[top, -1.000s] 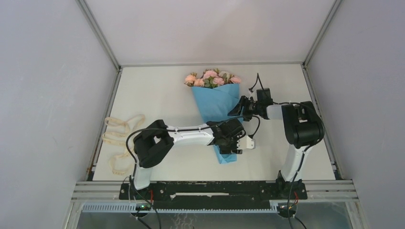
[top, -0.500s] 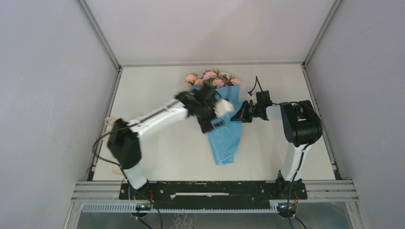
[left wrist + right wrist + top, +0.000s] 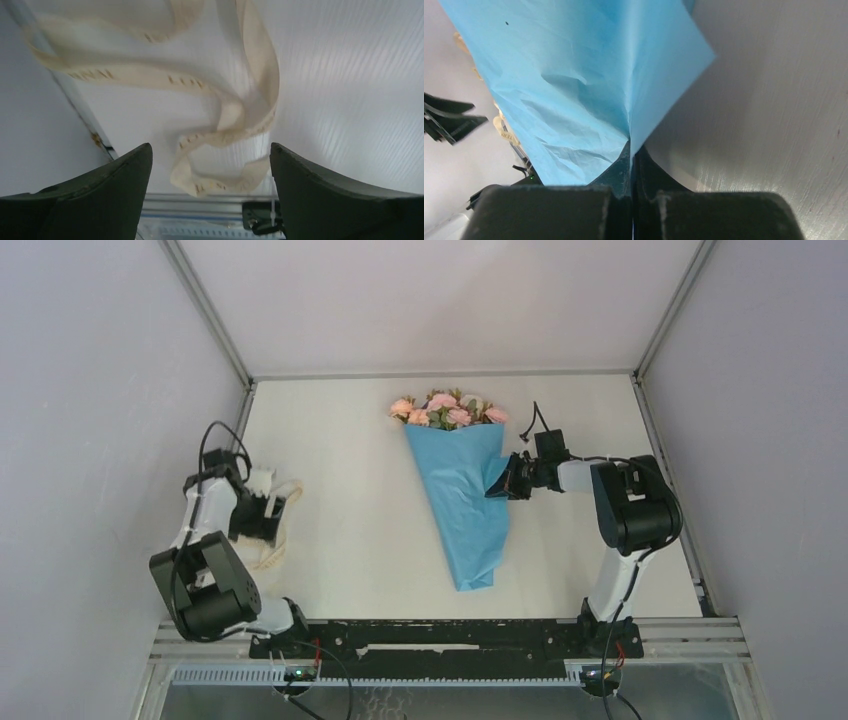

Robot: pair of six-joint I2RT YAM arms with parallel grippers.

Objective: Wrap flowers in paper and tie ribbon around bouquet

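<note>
The bouquet lies mid-table: pink and cream flowers [image 3: 445,408] stick out of the far end of a light-blue paper [image 3: 465,500] cone that narrows toward the near edge. My right gripper [image 3: 503,480] is shut on the cone's right edge; in the right wrist view the paper [image 3: 574,95] fold runs down between the closed fingers [image 3: 624,165]. The cream ribbon [image 3: 272,540] lies in loose loops at the table's left edge. My left gripper [image 3: 262,502] hangs open right over it, and the ribbon [image 3: 235,115] curls between and beyond the spread fingers [image 3: 115,180], nothing gripped.
A metal frame rail [image 3: 225,490] borders the table on the left, close to the ribbon. Grey walls enclose the table on three sides. Both arm bases sit on the black bar [image 3: 450,638] at the near edge.
My left arm let go of the cone's lower part and swung left across the table to the ribbon, opening wide. The right gripper closed on the paper's edge and stayed put.
</note>
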